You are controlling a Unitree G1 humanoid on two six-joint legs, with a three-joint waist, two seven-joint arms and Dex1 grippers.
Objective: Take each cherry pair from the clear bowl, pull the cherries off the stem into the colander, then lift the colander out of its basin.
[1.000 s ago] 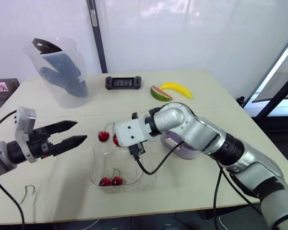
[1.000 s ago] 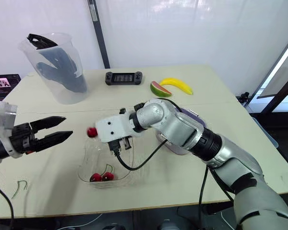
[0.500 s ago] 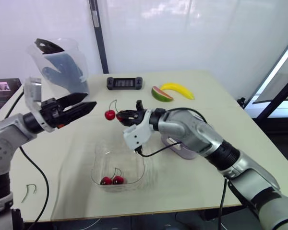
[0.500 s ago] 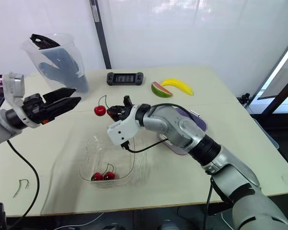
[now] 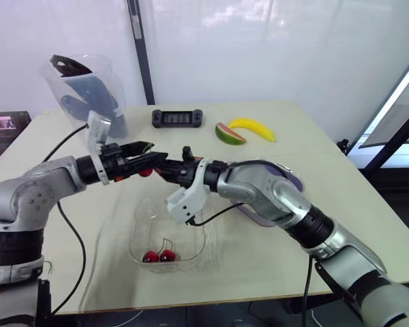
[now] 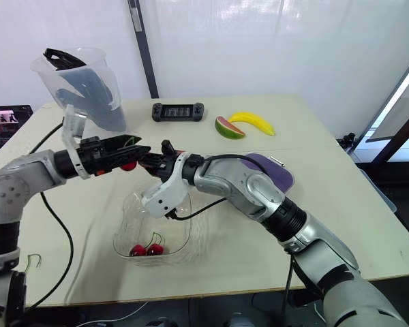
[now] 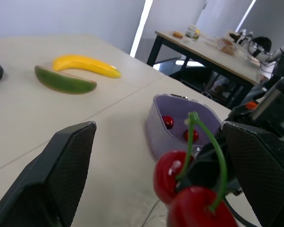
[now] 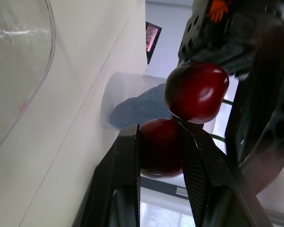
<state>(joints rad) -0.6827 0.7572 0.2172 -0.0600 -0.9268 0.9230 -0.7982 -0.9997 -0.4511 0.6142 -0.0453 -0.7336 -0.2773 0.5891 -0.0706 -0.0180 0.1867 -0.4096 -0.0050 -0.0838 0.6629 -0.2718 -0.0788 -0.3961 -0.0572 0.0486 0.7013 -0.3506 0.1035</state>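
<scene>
A cherry pair (image 7: 180,189) on a green stem hangs in the air above the clear bowl (image 5: 191,235). My right gripper (image 8: 160,128) is shut on one cherry (image 8: 161,146) of that pair, and the other cherry (image 8: 196,92) sits just beyond its fingertips. My left gripper (image 5: 157,154) comes in from the left, open, with its fingers (image 7: 68,165) on either side of the pair. Another cherry pair (image 5: 157,257) lies in the bowl. The lavender colander (image 7: 177,135) holds two cherries and stands to the right, partly hidden behind my right arm.
A clear pitcher (image 5: 88,95) with a dark object inside stands at the back left. A black controller (image 5: 175,117), a banana (image 5: 255,127) and a watermelon slice (image 5: 228,134) lie at the back. Bare stems (image 6: 28,262) lie near the front left edge.
My left gripper has moved right and now straddles the cherry pair. My right gripper has kept hold of the pair, shifting slightly towards the left gripper.
</scene>
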